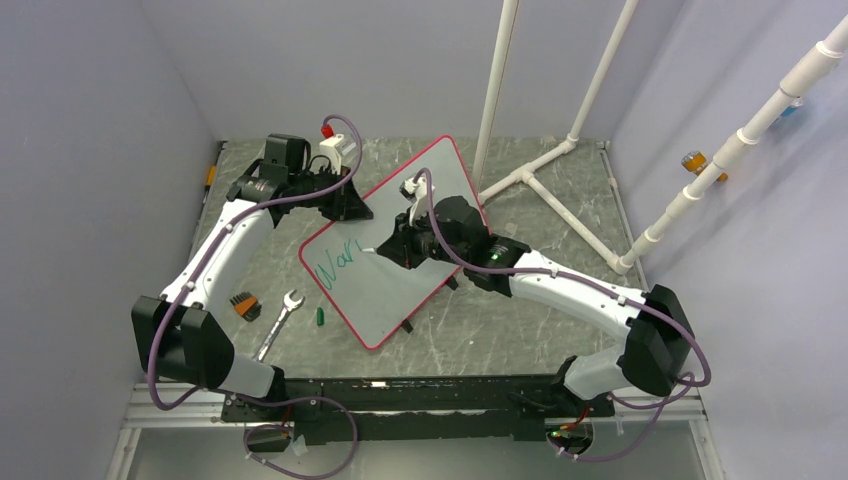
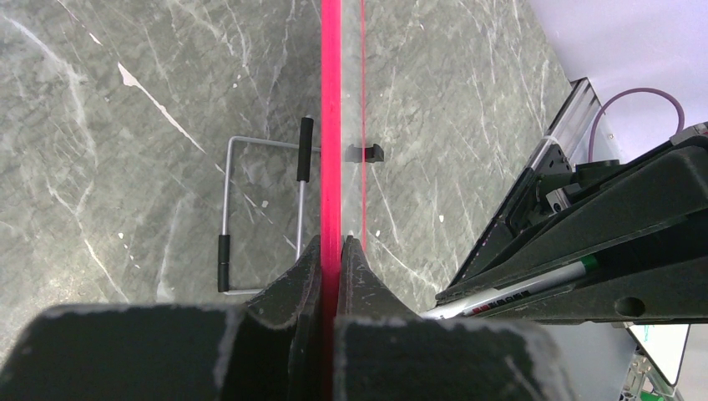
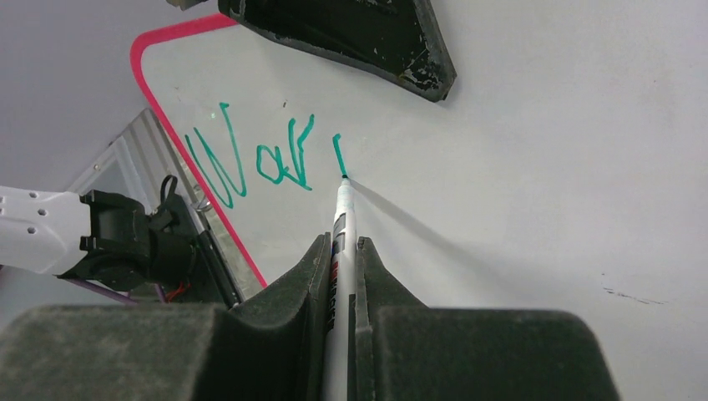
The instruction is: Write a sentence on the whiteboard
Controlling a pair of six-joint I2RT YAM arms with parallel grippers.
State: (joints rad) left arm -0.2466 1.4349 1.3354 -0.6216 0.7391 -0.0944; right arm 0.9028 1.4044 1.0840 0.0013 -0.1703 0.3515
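The whiteboard point(image 1: 420, 270) is held tilted above the table, white with a red rim. Green lettering point(image 1: 333, 268) reads "War" plus one short stroke; in the right wrist view the lettering point(image 3: 250, 159) sits near the board's rounded corner. My right gripper point(image 3: 340, 244) is shut on a white marker point(image 3: 342, 219), whose green tip touches the board at the end of the last stroke. My left gripper point(image 2: 332, 242) is shut on the board's red rim point(image 2: 331, 125) at the far edge, above the table. The right gripper point(image 1: 400, 243) sits over the board's middle.
A green marker cap point(image 1: 320, 316), a wrench point(image 1: 280, 322) and a black-and-orange brush point(image 1: 243, 304) lie left of the board. A wire stand point(image 2: 263, 217) with black sleeves lies under the board. White pipes point(image 1: 560, 160) stand at the back right.
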